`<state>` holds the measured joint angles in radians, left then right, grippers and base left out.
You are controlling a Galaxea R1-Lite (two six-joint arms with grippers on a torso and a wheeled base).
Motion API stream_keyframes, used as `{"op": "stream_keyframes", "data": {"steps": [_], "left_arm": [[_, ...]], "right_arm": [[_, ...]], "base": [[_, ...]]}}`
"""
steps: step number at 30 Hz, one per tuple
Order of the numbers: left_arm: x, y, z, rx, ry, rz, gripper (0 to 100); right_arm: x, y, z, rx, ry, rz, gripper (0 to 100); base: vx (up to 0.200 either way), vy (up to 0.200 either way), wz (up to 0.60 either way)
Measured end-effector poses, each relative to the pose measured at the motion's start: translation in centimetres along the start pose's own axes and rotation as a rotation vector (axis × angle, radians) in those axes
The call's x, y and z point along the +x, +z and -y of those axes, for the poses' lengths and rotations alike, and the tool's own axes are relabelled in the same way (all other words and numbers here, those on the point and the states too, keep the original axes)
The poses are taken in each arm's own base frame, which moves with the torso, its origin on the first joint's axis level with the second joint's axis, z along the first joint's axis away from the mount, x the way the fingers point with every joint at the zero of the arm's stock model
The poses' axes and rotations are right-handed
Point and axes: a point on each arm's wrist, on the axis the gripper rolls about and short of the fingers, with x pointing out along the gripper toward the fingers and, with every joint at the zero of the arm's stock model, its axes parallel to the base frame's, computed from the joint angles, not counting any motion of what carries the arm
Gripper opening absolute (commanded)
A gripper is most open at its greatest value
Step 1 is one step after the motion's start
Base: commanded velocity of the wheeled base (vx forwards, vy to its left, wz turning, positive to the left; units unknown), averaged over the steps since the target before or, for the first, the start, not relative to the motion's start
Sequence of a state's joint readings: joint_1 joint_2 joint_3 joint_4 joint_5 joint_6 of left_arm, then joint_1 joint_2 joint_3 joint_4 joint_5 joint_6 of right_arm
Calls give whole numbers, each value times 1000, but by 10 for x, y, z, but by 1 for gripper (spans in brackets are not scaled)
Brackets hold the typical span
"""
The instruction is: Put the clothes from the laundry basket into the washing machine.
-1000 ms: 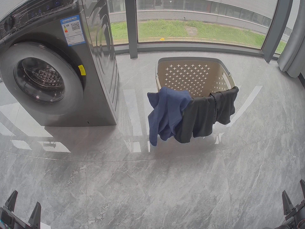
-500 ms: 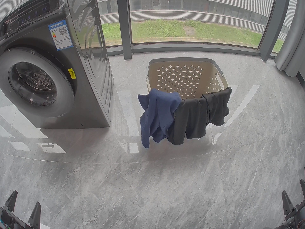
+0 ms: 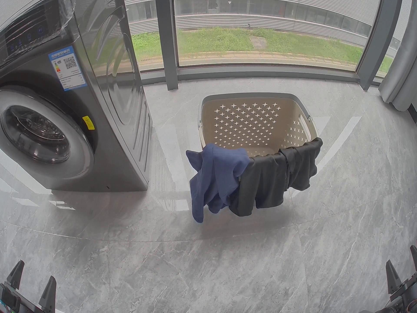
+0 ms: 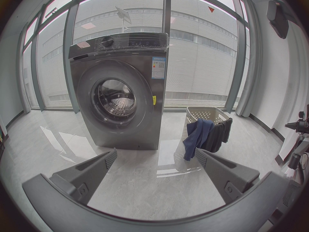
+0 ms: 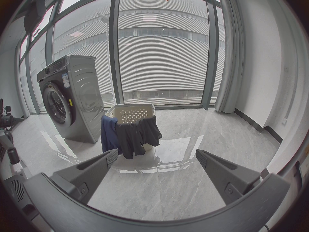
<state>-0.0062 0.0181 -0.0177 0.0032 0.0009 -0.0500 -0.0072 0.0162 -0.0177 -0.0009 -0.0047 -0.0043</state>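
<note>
A beige laundry basket (image 3: 256, 118) stands on the floor ahead of me. Over its near rim hang a blue garment (image 3: 215, 177) and a dark grey garment (image 3: 271, 177). Left of it stands the grey washing machine (image 3: 110, 109), its round door (image 3: 37, 133) facing forward-left. My left gripper (image 3: 34, 272) is low at the near left, open and empty, far from the basket. My right gripper (image 3: 400, 257) is at the near right, also open and empty. The left wrist view has the left gripper (image 4: 155, 152) facing the washing machine (image 4: 119, 91) and basket (image 4: 206, 115). The right gripper (image 5: 156, 152) faces the clothes (image 5: 132, 136).
Glossy grey tile floor (image 3: 208, 261) lies open between me and the basket. Floor-to-ceiling windows (image 3: 260, 27) run behind the basket, with a pillar (image 3: 167, 35) between washer and basket. A grey curtain (image 3: 402, 79) hangs at the far right.
The whole head view has shifted, so the camera moved: washer and basket now sit lower and further left in the picture. Both grippers keep their places, and the clothes hang as before.
</note>
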Motion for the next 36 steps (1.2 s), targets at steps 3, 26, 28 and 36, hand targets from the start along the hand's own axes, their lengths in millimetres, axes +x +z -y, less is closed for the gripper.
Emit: {"op": "stream_keyframes", "data": {"steps": [3,26,28,36], "left_arm": [[0,0,0,0,0,0,100],[0,0,0,1,0,0,100],[0,0,0,1,0,0,100],[0,0,0,-2,0,0,100]], "right_arm": [[0,0,0,0,-1,1,100],[0,0,0,0,0,0,100],[0,0,0,0,-1,0,100],[0,0,0,0,0,0,100]], "base": [[0,-133,0],[9,-113,0],[200,0,0],[200,0,0]]}}
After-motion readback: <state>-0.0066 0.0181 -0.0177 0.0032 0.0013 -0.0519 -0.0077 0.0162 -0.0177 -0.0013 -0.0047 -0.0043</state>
